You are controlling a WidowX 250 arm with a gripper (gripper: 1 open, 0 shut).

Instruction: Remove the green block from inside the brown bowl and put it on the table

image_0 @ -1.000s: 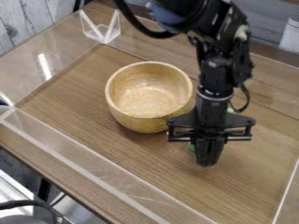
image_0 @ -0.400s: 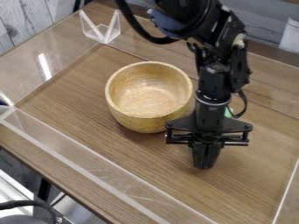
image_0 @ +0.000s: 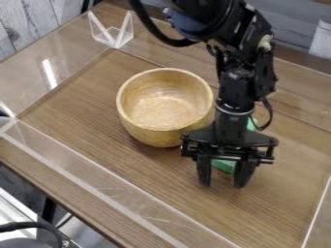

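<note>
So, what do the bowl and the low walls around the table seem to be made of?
The bowl looks like pale wood with a smooth matte finish: grain streaks show inside. The walls look like clear plastic, probably acrylic: the table shows through, and the edges glint.

No text, label, brand, number or sign can be read anywhere in this view (the picture is small and soft, so any fine print would be lost). The brown bowl (image_0: pixel 165 107), the tabletop (image_0: pixel 91 145) and the black arm (image_0: pixel 239 77) all show plain, unmarked surfaces.
</note>
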